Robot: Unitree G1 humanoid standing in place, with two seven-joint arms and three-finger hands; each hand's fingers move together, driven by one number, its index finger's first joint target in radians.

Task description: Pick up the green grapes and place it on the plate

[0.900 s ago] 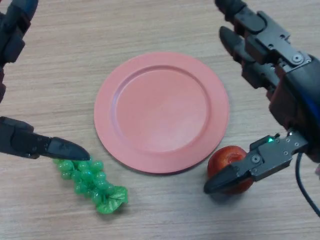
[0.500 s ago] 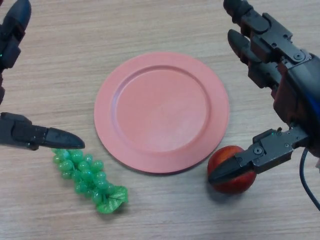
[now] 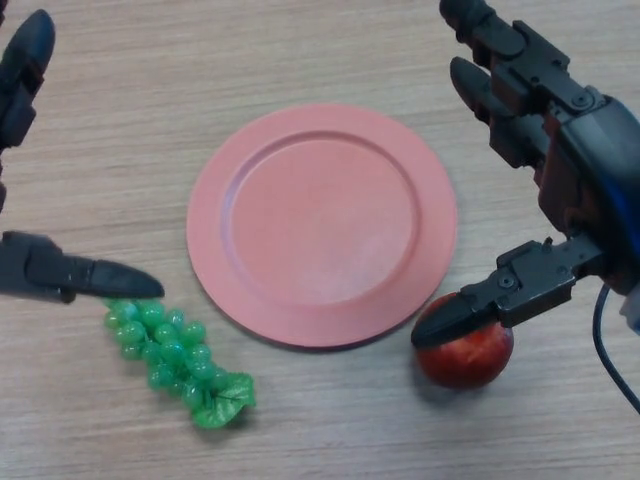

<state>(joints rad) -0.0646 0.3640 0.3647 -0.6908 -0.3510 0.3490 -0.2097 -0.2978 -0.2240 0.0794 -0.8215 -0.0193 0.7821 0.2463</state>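
A bunch of green grapes lies on the wooden table at the lower left, left of and below the pink plate. My left hand is open at the left edge, its thumb tip just above the bunch's upper end and its fingers spread far above. The plate holds nothing. My right hand is open at the right, fingers straight beyond the plate's right rim, thumb over a red apple.
A red apple sits just off the plate's lower right rim, partly under my right thumb. The wooden table runs on behind the plate.
My left thumb has drawn back a little to the left, uncovering the top of the grapes. My right thumb has risen slightly over the apple.
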